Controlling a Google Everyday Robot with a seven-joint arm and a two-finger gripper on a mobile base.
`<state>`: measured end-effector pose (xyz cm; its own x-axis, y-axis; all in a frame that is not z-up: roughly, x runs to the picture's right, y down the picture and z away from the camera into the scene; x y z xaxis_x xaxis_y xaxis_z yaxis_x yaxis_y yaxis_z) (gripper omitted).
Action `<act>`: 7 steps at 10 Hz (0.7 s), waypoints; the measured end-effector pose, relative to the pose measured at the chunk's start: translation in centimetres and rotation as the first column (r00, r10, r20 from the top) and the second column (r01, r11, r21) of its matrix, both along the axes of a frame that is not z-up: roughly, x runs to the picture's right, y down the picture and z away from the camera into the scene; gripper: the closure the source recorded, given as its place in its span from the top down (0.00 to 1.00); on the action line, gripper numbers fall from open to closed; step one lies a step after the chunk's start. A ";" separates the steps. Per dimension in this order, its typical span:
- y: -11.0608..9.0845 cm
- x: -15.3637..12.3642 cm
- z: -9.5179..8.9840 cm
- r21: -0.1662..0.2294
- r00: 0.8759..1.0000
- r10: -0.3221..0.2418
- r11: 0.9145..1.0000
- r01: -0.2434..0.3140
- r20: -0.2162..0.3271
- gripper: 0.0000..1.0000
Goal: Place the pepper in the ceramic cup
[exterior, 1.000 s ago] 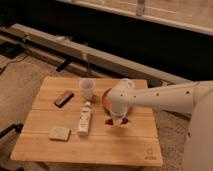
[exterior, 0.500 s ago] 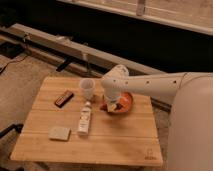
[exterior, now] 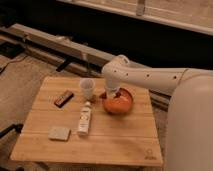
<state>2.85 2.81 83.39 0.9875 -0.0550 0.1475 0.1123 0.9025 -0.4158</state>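
Tool (exterior: 111,95) at left rim of orange bowl (exterior: 123,104)!
Pinched shut, hanging just right of ceramic cup (exterior: 87,88) on worktop (exterior: 115,141).

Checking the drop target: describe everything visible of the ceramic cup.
The ceramic cup is small, pale whitish, round, handleless, slightly tapered toward its base. It stands upright, mouth up, on the wooden table toward the back, left of the orange bowl and behind the white bottle. Only the table visibly touches it. The gripper, fingers shut, hangs to its right over the bowl's left rim, apart from the cup.
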 end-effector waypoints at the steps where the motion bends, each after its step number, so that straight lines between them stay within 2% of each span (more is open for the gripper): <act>1: -1.1 -0.2 0.1 0.024 1.000 -0.004 1.000 0.004 0.006 0.00; 3: -2.9 -1.0 0.1 0.066 1.000 -0.020 0.998 0.019 0.017 0.00; 7: -5.5 -2.6 0.5 0.122 0.999 -0.028 0.992 0.024 0.033 0.00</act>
<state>0.28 -2.69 83.90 0.9800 -0.1000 0.1722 0.1487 0.9426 -0.2990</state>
